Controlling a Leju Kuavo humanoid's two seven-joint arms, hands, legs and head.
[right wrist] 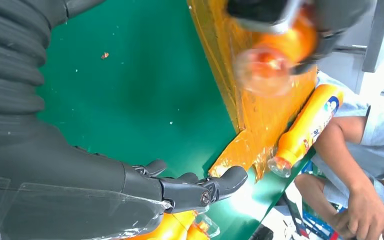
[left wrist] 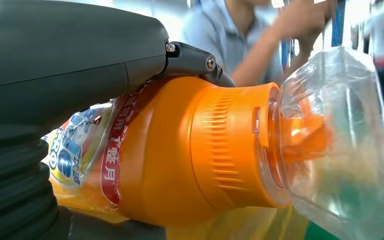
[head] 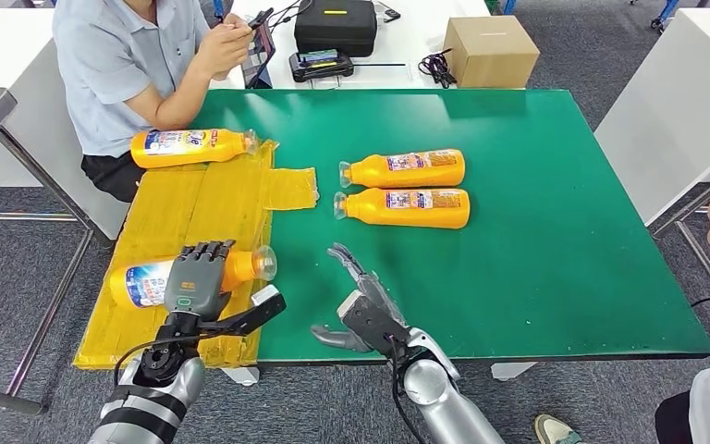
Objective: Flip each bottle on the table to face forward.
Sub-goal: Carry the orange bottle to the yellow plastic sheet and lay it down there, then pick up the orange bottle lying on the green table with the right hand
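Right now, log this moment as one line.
left hand: grips near bottle above yellow mat | right hand: open above green table | three bottles untouched

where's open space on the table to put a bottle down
The widest bare patch is the green mat right of the two paired bottles, out to its right edge. Crowded: the yellow taped strip, where the left robot hand covers a bottle.

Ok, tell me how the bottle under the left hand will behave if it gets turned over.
The bottle is held on its side, rounded, so it will probably roll once the left hand lets go. Its glossy label and smooth plastic look slippery, so it may twist in the fingers. The clear cap looks thin; best grip the body.
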